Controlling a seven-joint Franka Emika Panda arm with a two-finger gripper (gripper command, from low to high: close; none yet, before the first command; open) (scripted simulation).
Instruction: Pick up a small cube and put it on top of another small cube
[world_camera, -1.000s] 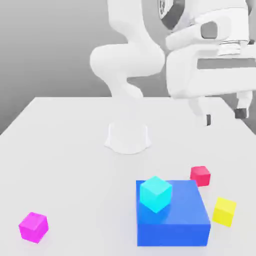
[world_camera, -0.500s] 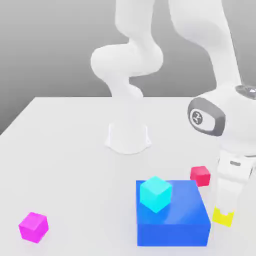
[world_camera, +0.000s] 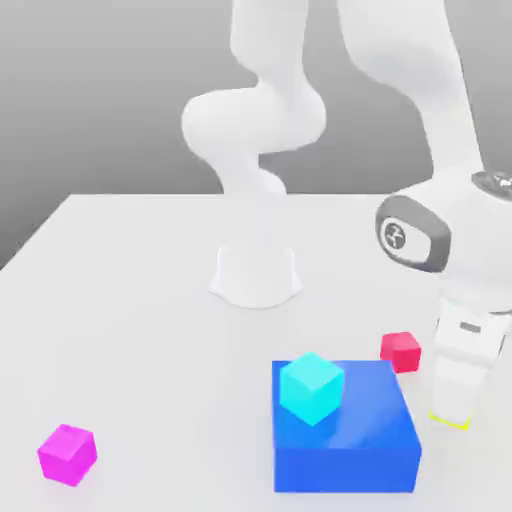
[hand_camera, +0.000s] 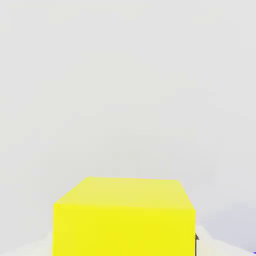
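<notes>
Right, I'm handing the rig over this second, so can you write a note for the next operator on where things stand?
Gripper: down at the yellow cube, fingers closed on its sides.
Other small cubes: red beyond the blue block, near its corner; magenta on the table at the exterior view's left; cyan on top of the blue block.
Done: yellow cube gripped.
Left: lift it and set it on another small cube; the task doesn't say which, so confirm first.
</notes>
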